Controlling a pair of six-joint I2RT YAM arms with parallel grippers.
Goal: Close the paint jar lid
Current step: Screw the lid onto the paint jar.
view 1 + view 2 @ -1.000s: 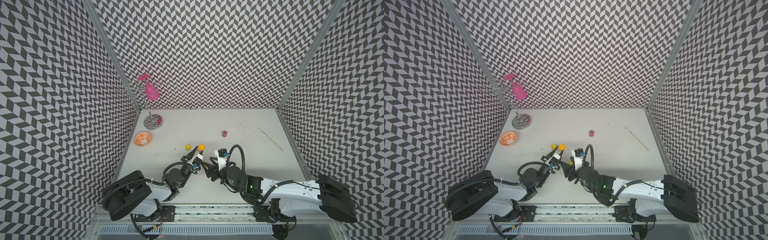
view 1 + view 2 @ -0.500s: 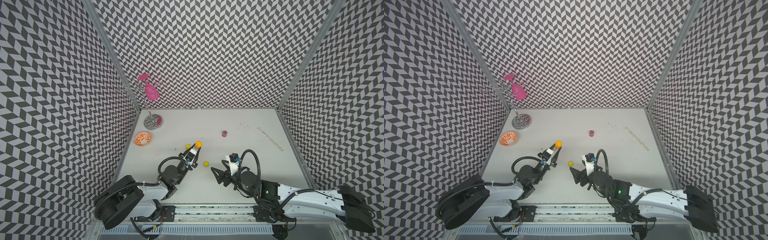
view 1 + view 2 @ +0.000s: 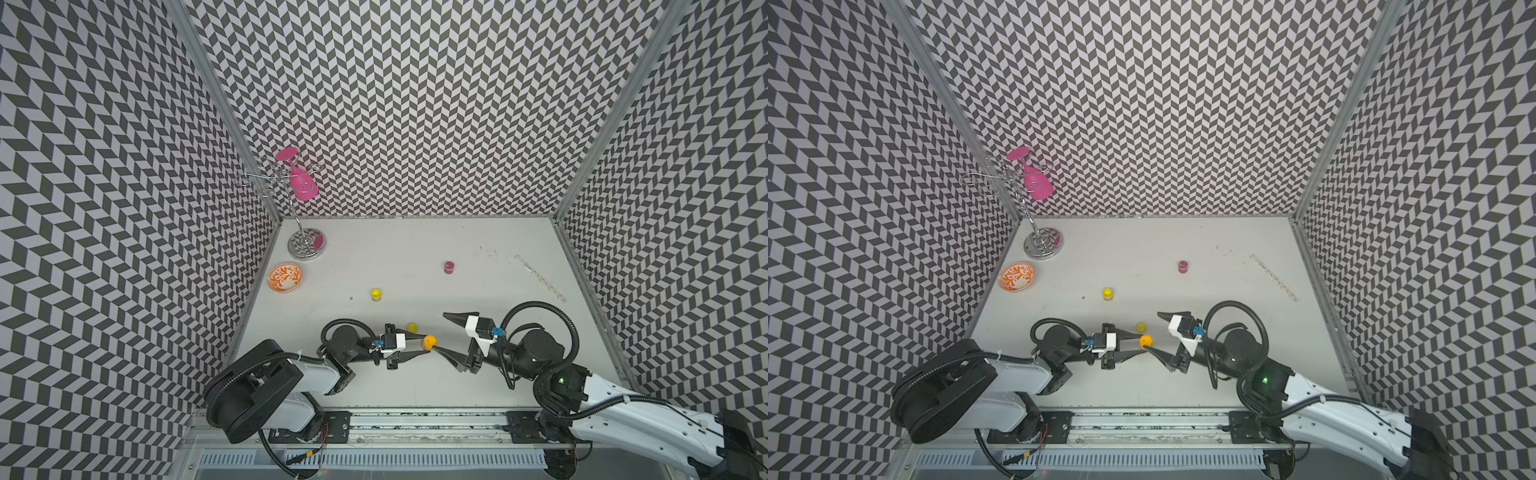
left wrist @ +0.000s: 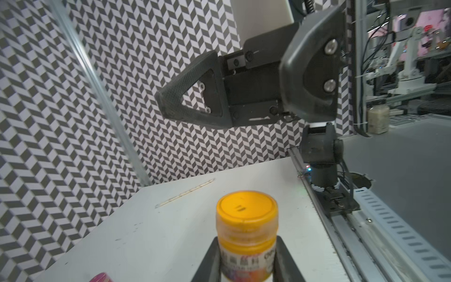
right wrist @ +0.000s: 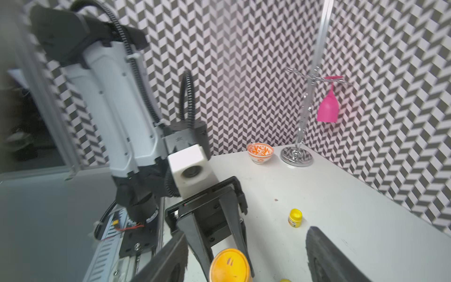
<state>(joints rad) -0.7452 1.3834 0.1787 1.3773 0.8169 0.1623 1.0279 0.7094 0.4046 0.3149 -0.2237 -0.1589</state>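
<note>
An orange paint jar (image 3: 429, 342) (image 3: 1145, 340) with its orange lid (image 4: 245, 207) sitting on top is held above the table near the front. My left gripper (image 3: 423, 343) (image 4: 246, 241) is shut on the jar's labelled body, one finger on each side. Facing it from the right, my right gripper (image 3: 448, 335) (image 5: 246, 232) is open with its jaws spread wide. The lid (image 5: 229, 265) lies just beyond the right fingertips, and the lower tip is close to the jar. Whether the lid is pressed fully down is unclear.
A small yellow cap-like piece (image 3: 412, 327) lies right behind the held jar. A yellow jar (image 3: 376, 294) and a magenta jar (image 3: 448, 267) stand farther back. An orange bowl (image 3: 285, 277) and a glass stand (image 3: 306, 245) with a pink glass (image 3: 303, 187) are back left. A thin stick (image 3: 540, 278) lies at right.
My left gripper has swung the orange jar from pointing toward the back to pointing right, nearer the front. The right gripper pulled away from the jar and now faces it, jaws apart.
</note>
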